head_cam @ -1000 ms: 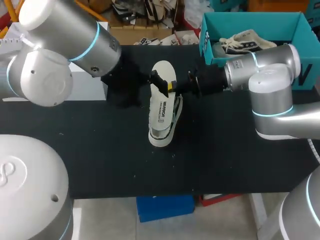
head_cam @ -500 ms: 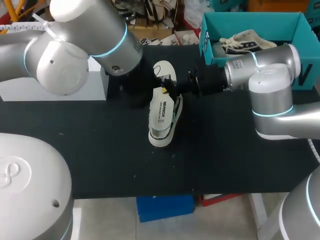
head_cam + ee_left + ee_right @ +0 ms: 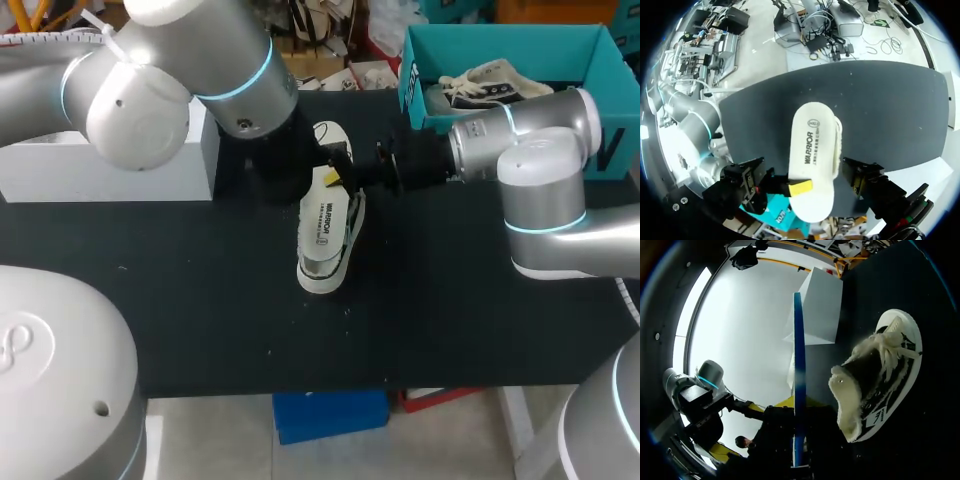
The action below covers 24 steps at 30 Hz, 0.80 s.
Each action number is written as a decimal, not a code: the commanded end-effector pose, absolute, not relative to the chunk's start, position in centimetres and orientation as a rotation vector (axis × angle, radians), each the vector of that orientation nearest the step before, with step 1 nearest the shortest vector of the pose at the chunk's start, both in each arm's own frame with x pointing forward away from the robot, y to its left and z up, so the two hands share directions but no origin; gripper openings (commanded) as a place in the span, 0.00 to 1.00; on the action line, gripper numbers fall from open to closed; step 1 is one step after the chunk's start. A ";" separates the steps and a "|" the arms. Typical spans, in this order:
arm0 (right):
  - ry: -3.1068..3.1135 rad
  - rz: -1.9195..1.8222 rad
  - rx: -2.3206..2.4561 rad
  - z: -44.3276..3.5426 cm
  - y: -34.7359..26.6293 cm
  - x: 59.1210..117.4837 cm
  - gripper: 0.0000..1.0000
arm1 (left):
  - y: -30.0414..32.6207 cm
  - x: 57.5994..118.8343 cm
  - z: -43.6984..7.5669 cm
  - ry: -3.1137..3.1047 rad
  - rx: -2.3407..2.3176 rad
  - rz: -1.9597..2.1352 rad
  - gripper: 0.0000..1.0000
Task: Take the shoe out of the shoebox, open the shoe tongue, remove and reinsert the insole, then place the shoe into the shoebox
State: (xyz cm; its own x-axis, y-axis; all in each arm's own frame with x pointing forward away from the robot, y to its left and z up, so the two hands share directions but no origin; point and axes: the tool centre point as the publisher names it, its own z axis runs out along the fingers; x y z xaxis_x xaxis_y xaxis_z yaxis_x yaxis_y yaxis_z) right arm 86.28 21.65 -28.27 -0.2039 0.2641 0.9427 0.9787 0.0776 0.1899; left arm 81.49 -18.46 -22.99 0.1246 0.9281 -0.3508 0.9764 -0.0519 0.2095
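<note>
A white shoe [image 3: 330, 240] stands on its sole in the middle of the black table; it also shows in the right wrist view [image 3: 875, 375]. Just above it, my right gripper [image 3: 340, 178] is shut on the white insole [image 3: 328, 140], holding it up by its right edge, toward the far end. From the right wrist the insole [image 3: 798, 380] appears edge-on as a thin blue strip rising from that gripper [image 3: 799, 465]. My left gripper [image 3: 807, 181] is open, one finger on each side of the printed insole [image 3: 812, 150] without touching it.
The teal shoebox [image 3: 600, 60] stands at the back right with a second shoe [image 3: 490, 85] inside. A white box [image 3: 100, 165] sits at the back left, partly behind my left arm [image 3: 180, 70]. Bare black table lies in front of the shoe.
My left arm has swung right, bringing its open gripper up to and around the held insole. The right arm, the insole and the shoe have stayed put.
</note>
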 end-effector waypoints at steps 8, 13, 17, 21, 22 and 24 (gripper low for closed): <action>-1.589 -1.171 -1.269 -28.3 21.7 86.3 0.00 | -19.0 86.8 -22.0 1.826 2.012 -0.114 1.00; -1.589 -1.171 -1.269 -28.3 21.7 86.3 0.00 | -18.7 89.5 -21.5 1.825 1.994 -0.075 1.00; -1.589 -1.171 -1.269 -28.3 21.7 86.3 0.00 | -18.5 91.4 -21.0 1.820 1.993 -0.036 1.00; -1.589 -1.171 -1.269 -28.3 21.7 86.3 0.00 | -18.5 93.1 -20.6 1.808 1.998 -0.010 1.00; -1.589 -1.171 -1.269 -28.3 21.7 86.3 0.00 | -18.5 93.4 -20.6 1.806 1.996 -0.008 1.00; -1.589 -1.171 -1.269 -28.3 21.7 86.3 0.00 | -18.4 94.0 -20.5 1.805 1.992 -0.003 1.00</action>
State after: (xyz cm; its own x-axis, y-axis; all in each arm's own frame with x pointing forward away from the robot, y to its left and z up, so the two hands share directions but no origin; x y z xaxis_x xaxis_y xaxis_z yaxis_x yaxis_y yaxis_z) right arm 86.28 21.65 -28.28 -0.2039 0.2641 0.9427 0.9787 0.0776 0.1899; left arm 93.14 -18.04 -20.40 0.1439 0.9425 -0.3017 0.9431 -0.0384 0.3302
